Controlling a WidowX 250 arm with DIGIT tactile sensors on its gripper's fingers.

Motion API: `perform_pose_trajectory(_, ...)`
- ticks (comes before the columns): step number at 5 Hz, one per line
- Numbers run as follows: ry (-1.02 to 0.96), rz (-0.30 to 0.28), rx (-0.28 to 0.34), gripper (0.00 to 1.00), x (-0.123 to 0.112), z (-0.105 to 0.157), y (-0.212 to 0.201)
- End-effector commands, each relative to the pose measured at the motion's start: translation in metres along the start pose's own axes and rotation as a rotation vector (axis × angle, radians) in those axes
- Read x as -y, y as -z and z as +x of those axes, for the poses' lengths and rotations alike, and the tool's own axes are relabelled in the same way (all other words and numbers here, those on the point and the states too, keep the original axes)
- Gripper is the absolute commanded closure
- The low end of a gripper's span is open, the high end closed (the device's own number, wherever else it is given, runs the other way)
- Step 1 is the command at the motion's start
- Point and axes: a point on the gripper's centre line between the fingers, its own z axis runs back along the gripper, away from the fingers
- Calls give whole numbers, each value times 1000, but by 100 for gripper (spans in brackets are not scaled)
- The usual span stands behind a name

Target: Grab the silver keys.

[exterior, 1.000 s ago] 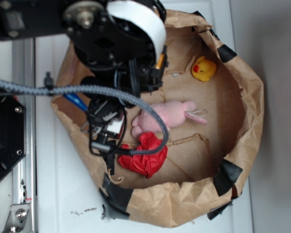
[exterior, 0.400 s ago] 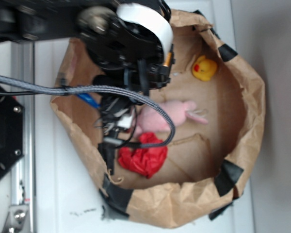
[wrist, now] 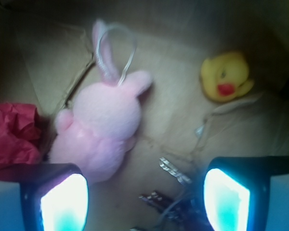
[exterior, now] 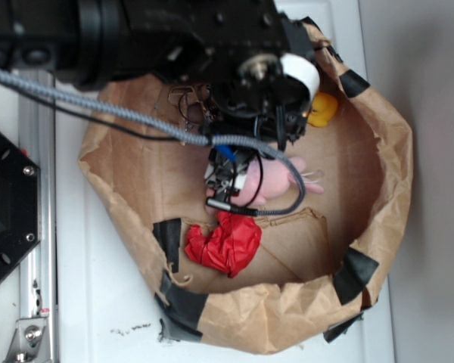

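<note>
Counter [exterior: 83, 302]: a pale surface carrying the whole set-up, with a metal rail along one edge.
Paper bag [exterior: 397, 174]: a brown bag rolled down into a wide bowl and patched with black tape; everything of interest lies on its floor.
Robot arm [exterior: 174, 38]: it reaches in from above and hides most of the bag's middle in the exterior view.
Gripper [wrist: 144, 192]: the jaws are spread wide with nothing between the pads, pointing down at the bag floor.
Pink plush rabbit [wrist: 98, 132]: lies just beside the left pad, nearly touching it, so I'd say it is the likeliest thing to be caught by mistake.
Red crumpled wrapper [wrist: 12, 134]: off to the far side of the rabbit, out of the way.
Yellow rubber duck [wrist: 225, 79]: well apart from the keys, no worry.
Silver keys [wrist: 171, 195]: thin shiny pieces on the bag floor between the pads, nearer the right one and partly cut off by the frame's lower edge.
How to do it well: centre the opening over the bunch, edging away from the rabbit, then descend straight until the pads reach the paper, and close slowly, since flat thin metal slips easily.
</note>
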Motion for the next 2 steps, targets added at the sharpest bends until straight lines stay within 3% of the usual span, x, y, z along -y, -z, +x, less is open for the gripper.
perform_pose_trajectory(1, 88, 25, 55, 0, 2, -16, -21)
perform_pose_trajectory(2, 59, 33, 60, 0, -24, -2, -7)
